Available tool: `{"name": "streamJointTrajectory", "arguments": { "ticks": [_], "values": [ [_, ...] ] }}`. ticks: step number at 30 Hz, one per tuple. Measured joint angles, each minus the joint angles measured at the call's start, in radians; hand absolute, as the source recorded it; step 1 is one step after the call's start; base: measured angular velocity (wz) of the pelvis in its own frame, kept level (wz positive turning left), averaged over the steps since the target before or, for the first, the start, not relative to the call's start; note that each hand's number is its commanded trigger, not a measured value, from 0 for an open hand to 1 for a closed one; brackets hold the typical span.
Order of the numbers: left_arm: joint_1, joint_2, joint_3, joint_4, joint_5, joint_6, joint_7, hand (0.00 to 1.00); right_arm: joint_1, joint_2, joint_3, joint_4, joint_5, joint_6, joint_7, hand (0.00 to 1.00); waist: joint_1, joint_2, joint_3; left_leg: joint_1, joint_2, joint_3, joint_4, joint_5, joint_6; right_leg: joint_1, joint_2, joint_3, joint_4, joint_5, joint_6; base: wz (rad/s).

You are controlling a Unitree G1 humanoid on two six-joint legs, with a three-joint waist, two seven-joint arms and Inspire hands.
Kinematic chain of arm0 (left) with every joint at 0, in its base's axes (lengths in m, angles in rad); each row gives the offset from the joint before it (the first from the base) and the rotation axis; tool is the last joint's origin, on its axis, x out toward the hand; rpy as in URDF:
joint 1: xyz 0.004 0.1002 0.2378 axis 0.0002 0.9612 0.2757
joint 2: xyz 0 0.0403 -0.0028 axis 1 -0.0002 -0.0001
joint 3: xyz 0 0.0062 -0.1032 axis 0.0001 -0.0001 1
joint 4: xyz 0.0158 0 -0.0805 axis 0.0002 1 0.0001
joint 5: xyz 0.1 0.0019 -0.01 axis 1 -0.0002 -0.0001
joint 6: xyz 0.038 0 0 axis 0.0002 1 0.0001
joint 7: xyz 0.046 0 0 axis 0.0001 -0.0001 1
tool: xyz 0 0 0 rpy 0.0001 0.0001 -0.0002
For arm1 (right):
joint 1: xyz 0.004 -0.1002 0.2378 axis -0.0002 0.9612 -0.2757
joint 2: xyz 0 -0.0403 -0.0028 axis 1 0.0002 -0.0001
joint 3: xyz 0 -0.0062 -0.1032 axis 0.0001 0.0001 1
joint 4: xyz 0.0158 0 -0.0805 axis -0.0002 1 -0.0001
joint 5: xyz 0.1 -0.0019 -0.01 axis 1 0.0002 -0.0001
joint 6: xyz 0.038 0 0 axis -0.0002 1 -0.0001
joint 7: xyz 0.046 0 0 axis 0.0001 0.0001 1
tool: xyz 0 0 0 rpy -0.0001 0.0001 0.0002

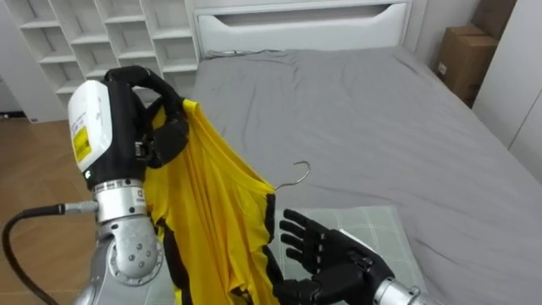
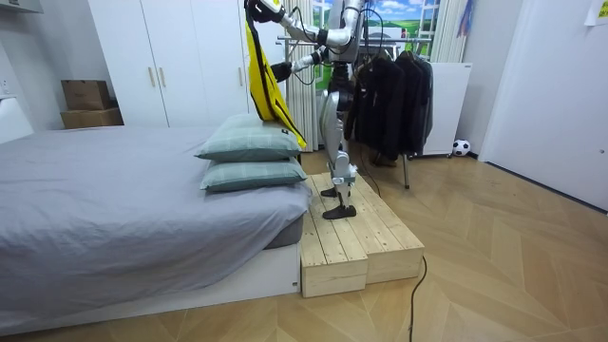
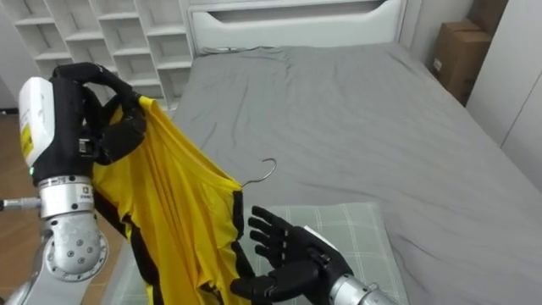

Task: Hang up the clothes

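Left eye view: left hand (image 1: 167, 127) raised at near left, fingers curled tight over the top of the yellow shirt (image 1: 212, 212). The shirt hangs from that grip, its upper edge sloping down to the right toward the collar. The hanger hook (image 1: 305, 175) sticks out of the collar as bare wire over the grey bed (image 1: 381, 110). Right hand (image 1: 326, 254) sits just below the hook, fingers spread straight, holding nothing, apart from the wire.

Judgement: the right hand is nearer the hook, and taking it calls for a short reach upward.

Hanger bar hidden under the cloth. Whether the right thumb touches the shirt's edge, cannot tell.

Room view: robot stands on the wooden platform (image 2: 361, 237) beside the bed, clothes rack (image 2: 399, 90) behind it.
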State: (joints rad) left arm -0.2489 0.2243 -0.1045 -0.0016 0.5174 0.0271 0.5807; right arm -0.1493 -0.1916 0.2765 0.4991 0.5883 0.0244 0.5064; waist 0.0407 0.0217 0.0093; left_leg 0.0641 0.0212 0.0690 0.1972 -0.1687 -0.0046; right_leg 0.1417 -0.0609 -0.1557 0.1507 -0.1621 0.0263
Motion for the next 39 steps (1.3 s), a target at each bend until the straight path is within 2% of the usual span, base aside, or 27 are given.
{"name": "streamJointTrajectory", "arguments": {
  "ticks": [3, 7, 12, 18, 24, 39],
  "values": [
    [-0.006, -0.015, -0.001, -0.008, 0.022, 0.000, 0.001, 1.00, -0.003, 0.004, 0.017, 0.000, 0.095, -0.001, -0.017, 0.00, 0.010, -0.001, 0.0003, 0.001, 0.000, 0.001, -0.001, 0.000, 0.000, 0.000, 0.000, 0.002, 0.000, 0.000, 0.000, 0.00],
    [-0.007, -0.016, -0.016, -0.029, 0.028, 0.001, 0.005, 1.00, -0.003, 0.018, 0.023, 0.000, 0.207, -0.001, -0.052, 0.00, 0.022, -0.002, 0.0004, -0.002, -0.001, -0.005, 0.000, 0.000, 0.000, 0.000, -0.001, -0.005, -0.001, 0.000, 0.000, 0.04],
    [-0.010, -0.020, -0.020, -0.071, 0.028, 0.016, 0.026, 1.00, -0.003, 0.021, 0.030, 0.000, 0.280, -0.001, -0.092, 0.00, 0.020, -0.004, -0.0002, -0.014, -0.005, -0.015, 0.001, 0.000, 0.000, 0.000, -0.002, -0.015, -0.013, 0.000, 0.001, 0.06],
    [-0.033, -0.020, -0.024, -0.100, 0.027, 0.017, 0.045, 1.00, -0.003, 0.019, 0.056, 0.000, 0.309, -0.001, -0.125, 0.00, 0.020, -0.004, -0.0003, -0.015, -0.008, -0.018, 0.000, 0.000, 0.000, 0.000, -0.004, -0.017, -0.014, 0.000, 0.001, 0.00],
    [-0.034, -0.020, -0.066, -0.142, 0.028, 0.019, 0.042, 1.00, -0.003, 0.021, 0.095, 0.000, 0.319, -0.001, -0.126, 0.00, 0.021, -0.004, -0.0002, -0.015, -0.007, -0.017, 0.001, 0.000, 0.000, 0.000, -0.005, -0.017, -0.014, 0.000, 0.001, 0.00],
    [-0.035, -0.028, -0.084, -0.164, 0.045, 0.019, 0.018, 1.00, -0.027, 0.041, 0.098, 0.083, 0.356, -0.001, -0.127, 0.00, 0.022, -0.002, 0.0022, -0.008, -0.007, -0.016, 0.000, 0.000, 0.000, 0.002, -0.005, -0.012, -0.010, 0.000, 0.001, 0.00]
  ]
}}
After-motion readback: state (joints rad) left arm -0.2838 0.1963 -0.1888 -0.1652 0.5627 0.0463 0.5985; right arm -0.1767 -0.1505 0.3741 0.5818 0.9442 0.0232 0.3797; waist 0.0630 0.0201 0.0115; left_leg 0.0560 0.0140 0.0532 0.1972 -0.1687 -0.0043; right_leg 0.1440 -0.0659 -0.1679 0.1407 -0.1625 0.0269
